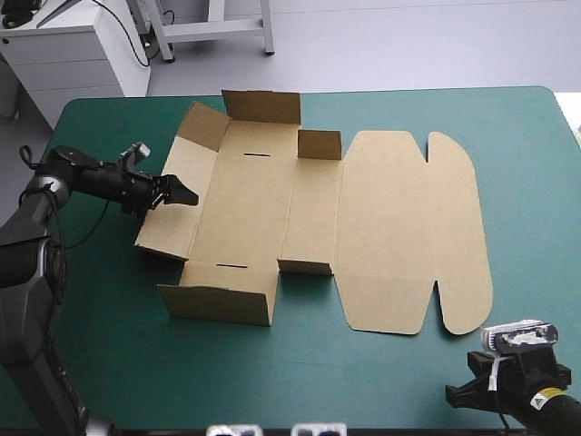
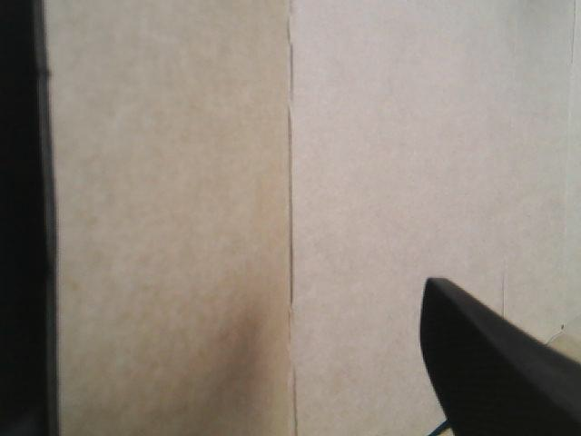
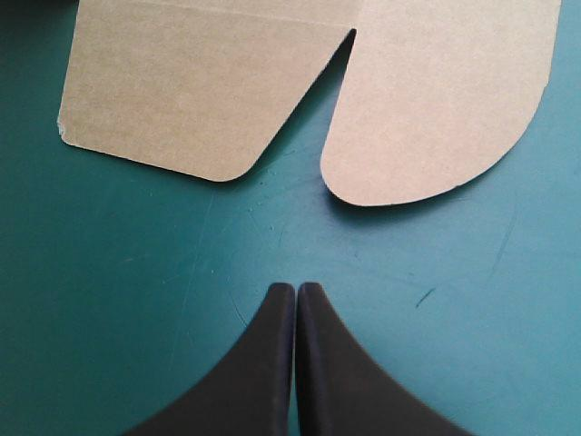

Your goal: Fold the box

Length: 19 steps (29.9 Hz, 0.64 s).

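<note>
My left hand [image 1: 184, 194] is the farther one, at the raised side wall on the box's [image 1: 309, 218] 9 o'clock end. Its fingers stand apart, gripping nothing. The brown box lies mid-desk [image 1: 109, 309], long axis running 9 to 3, walls half up on the 9 o'clock side, lid flat. My right hand [image 3: 296, 292] is pinched together and empty, with the lid's rounded tabs at its 12 o'clock.

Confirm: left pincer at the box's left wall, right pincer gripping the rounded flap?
Not quite. The right wrist view shows the right pincer shut on nothing, over bare cover, short of the rounded flap. The left pincer is at the left wall of the box.
</note>
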Motion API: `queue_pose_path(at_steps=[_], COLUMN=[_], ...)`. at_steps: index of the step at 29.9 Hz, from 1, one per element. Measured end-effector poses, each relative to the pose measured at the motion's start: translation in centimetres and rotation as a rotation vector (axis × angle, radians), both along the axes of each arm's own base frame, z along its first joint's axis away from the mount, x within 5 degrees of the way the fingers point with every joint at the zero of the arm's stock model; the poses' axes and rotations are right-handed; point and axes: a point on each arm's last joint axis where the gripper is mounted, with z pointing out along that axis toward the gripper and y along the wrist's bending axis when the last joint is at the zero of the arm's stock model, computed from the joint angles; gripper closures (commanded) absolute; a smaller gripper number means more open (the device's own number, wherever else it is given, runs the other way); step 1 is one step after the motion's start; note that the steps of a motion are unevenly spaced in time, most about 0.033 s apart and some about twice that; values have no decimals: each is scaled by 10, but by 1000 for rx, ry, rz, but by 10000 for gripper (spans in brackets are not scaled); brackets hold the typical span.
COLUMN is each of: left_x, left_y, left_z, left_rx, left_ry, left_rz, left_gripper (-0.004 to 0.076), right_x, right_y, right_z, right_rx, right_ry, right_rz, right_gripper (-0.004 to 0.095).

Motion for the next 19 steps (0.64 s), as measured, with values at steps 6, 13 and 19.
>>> queue_pose_path(at_steps=[6,13,19], left_x=[1,1,-1], left_y=[-11,-9,-9], left_z=[0,-7,-8], left_rx=[-4,38,38], left_ry=[6,19,47], left_rz=[-18,-28,-23], left_gripper=[241,587,732], right_x=[0,0,0], right_y=[0,0,0], right_z=[0,0,0], right_rx=[-1,-1,-1], right_ry=[0,0,0], right_rz=[0,0,0], right_gripper=[913,913,913])
